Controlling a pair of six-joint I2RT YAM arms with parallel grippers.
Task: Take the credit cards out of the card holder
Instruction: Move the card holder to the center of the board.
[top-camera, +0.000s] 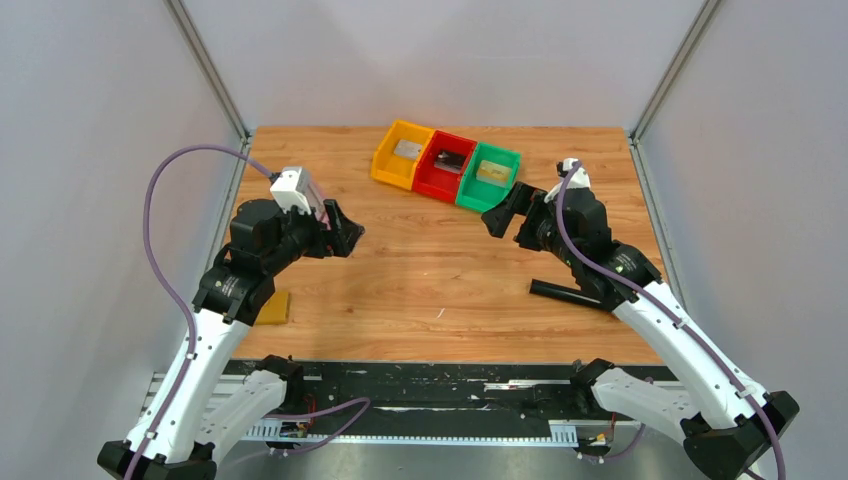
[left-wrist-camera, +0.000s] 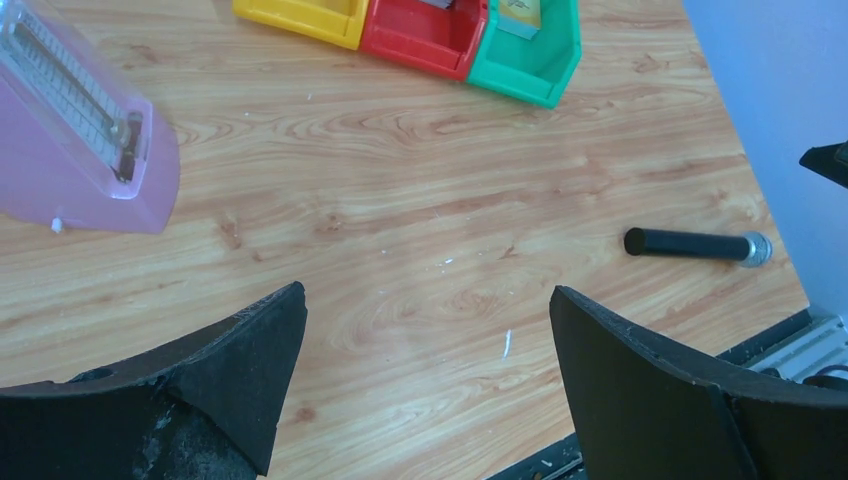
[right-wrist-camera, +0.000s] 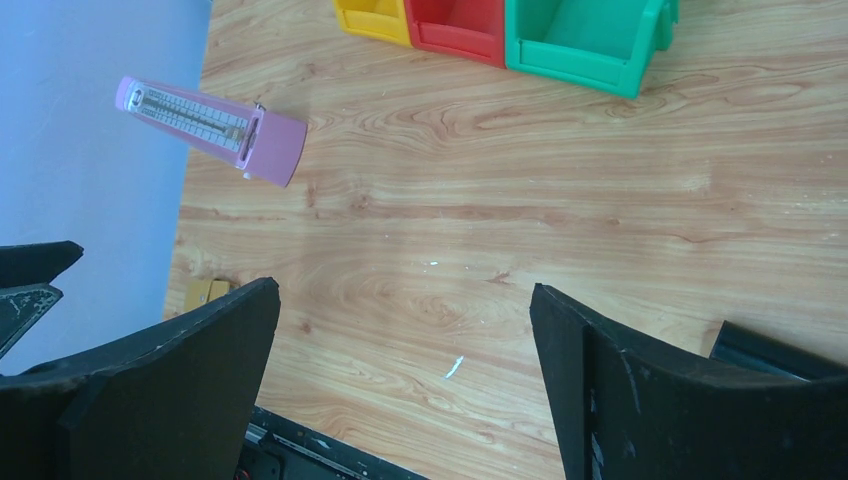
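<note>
Thin flat credit cards (top-camera: 450, 160) already lie in the far coloured plastic bins (top-camera: 390, 172), the mustard-tan card holder (top-camera: 272, 307) sits near left, and the left hand (left-wrist-camera: 428, 292) and right hand (right-wrist-camera: 405, 286) hang released and empty, but the task is not done yet.

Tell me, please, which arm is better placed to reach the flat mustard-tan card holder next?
Left, probably. The flat mustard-tan card holder lies on the left side, and the open left gripper is clearly nearer to it. The open right gripper hovers on the opposite side, beside the green plastic bin.
</note>
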